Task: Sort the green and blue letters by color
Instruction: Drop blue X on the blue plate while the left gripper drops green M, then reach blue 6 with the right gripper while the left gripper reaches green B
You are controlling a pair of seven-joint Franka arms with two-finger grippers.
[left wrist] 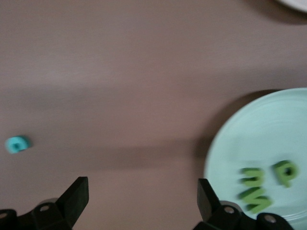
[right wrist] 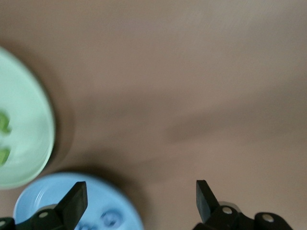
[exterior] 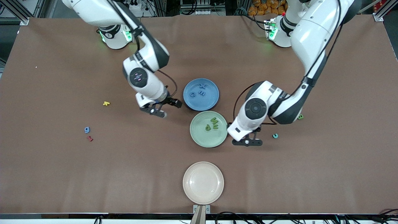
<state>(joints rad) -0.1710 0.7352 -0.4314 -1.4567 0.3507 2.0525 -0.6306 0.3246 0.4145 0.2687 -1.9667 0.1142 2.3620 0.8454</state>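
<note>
We saw the brown cloth-covered desk (exterior: 62,174) with three round plates in a row: blue plate (exterior: 188,102) carrying three blue letters (exterior: 199,92), green plate (exterior: 199,140) carrying green letters (exterior: 212,124), cream plate (exterior: 203,183) bare. Sorting looked partly done. Left hand (exterior: 247,142) hung empty, fingers apart, beside the green plate, near a loose teal letter (exterior: 275,135). Right hand (exterior: 160,108), also apart and empty, hung beside the blue plate. A blue "g" (exterior: 87,129) lay well apart toward the right arm's end.

Hidden and cut-off parts
A green letter (exterior: 300,117) is mostly in view at the left arm's edge; the green plate (left wrist: 259,143) and blue plate (right wrist: 62,201) are cut off at wrist-view edges, with the blue letters (right wrist: 109,219) blurred
</note>
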